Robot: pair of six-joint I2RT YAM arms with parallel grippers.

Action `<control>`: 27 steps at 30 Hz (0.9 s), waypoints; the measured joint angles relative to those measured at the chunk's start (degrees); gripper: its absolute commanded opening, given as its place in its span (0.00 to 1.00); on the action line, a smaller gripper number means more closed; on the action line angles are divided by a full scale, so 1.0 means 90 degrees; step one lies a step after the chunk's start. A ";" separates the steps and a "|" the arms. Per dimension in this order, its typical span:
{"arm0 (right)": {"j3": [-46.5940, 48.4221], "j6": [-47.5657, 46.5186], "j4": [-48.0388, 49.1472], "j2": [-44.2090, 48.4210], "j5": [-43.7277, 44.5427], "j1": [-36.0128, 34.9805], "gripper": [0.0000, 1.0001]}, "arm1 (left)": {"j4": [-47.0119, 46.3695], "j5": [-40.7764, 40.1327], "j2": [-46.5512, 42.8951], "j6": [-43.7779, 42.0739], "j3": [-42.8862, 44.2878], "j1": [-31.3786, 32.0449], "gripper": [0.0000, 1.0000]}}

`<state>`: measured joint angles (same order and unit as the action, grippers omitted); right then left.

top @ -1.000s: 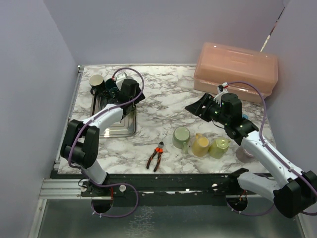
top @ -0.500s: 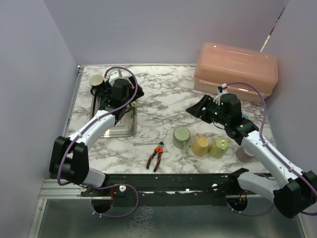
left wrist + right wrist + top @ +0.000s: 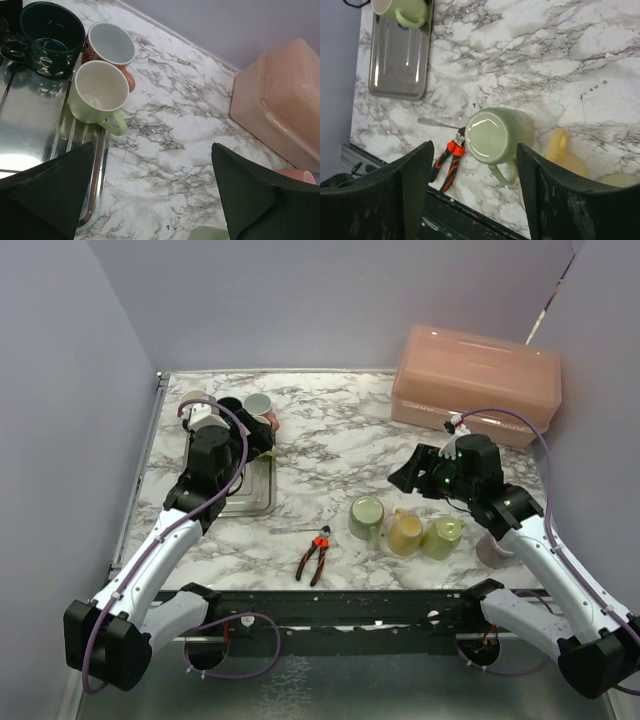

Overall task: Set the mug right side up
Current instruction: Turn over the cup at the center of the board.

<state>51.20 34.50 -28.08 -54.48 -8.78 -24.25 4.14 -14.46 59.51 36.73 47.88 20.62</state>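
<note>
Green mug (image 3: 497, 135) base-up on table (image 3: 570, 60), both claws apart.
R gripper (image 3: 474, 150) hangs above it, fingers wide, nothing gripped; mug sits btwn pliers (image 3: 447, 162) & yellow mug (image 3: 565, 162). L gripper (image 3: 150, 150) wide, empty, over tray (image 3: 30, 125) edge.

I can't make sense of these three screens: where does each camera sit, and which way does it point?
Top: fixed above and behind, looking down on the table; left arm and right arm show.
Left wrist: on the left arm, facing the tray and box; left tool at bottom corners.
Right wrist: on the right arm, facing down at green mug and pliers; right tool at sides.
Shared: both wrist views show the tray and pale mug.
</note>
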 measured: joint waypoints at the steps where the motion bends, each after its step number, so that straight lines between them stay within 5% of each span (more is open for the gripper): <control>1: -0.0027 -0.0112 -0.0070 0.0063 -0.0066 0.0000 0.69 | 0.0007 0.0019 -0.0080 0.0015 -0.0041 0.0000 0.99; 11: -0.0090 -0.0704 -0.0576 -0.0124 -0.0007 -0.0811 0.71 | 0.0146 0.0396 0.0000 0.0022 -0.0163 0.0010 0.99; 18: 0.0155 -0.0614 -0.0945 -0.1535 0.1226 -0.2295 0.73 | 0.0160 0.0364 0.0296 -0.0345 -0.0158 0.0007 0.99; 27: 0.0515 -0.1158 -0.1489 -0.2215 0.2030 -0.2591 0.72 | 0.0279 0.0367 0.0770 -0.0879 0.0287 0.0007 0.99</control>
<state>55.83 24.08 -41.47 -74.41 9.50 -47.57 6.66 -11.16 66.43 28.82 50.46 20.69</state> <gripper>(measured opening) 0.725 0.987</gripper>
